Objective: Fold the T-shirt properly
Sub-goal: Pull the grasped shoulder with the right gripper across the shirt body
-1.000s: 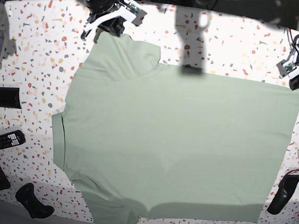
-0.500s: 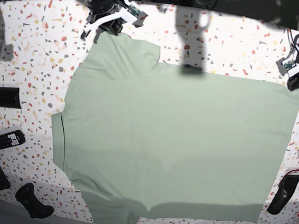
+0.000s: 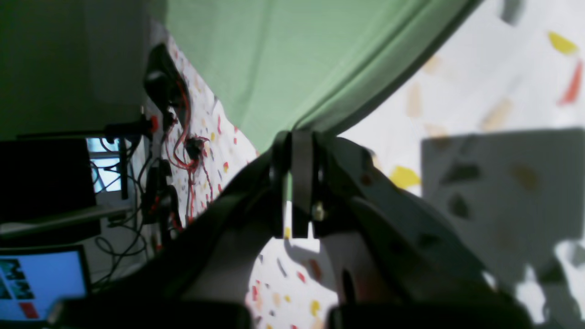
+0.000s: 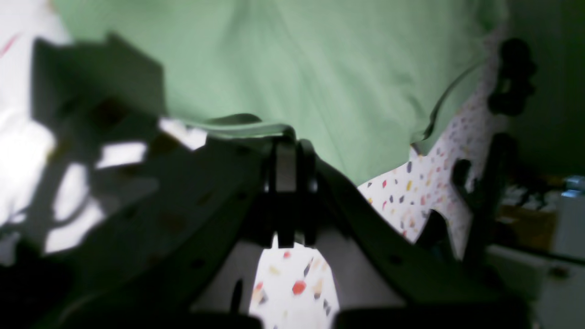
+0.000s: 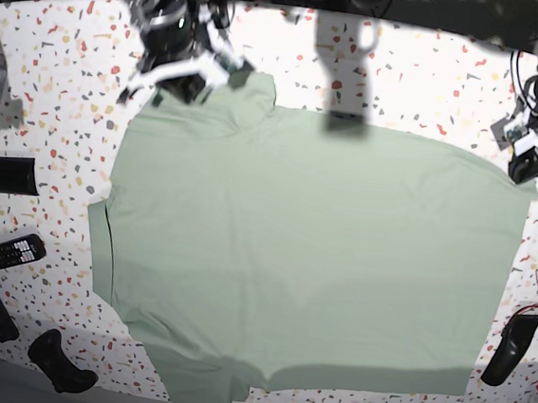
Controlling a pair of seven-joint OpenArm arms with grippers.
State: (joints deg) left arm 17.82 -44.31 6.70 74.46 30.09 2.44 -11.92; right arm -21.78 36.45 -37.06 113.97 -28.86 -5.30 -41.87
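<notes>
Both my grippers, left gripper (image 5: 528, 167) and right gripper (image 5: 178, 86), are clamped on far corners of the T-shirt (image 5: 301, 262), spread flat, no fold made yet.

Matt, smooth cloth T-shirt (image 5: 302, 252), speckled terrazzo-look table (image 5: 60, 96) (faintly glossy)

The T-shirt (image 5: 301, 262), a large plain pale sage-green cloth, is spread nearly flat across the speckled table. A sleeve is seen at its near left corner, and its two far corners are lifted off the surface.
</notes>
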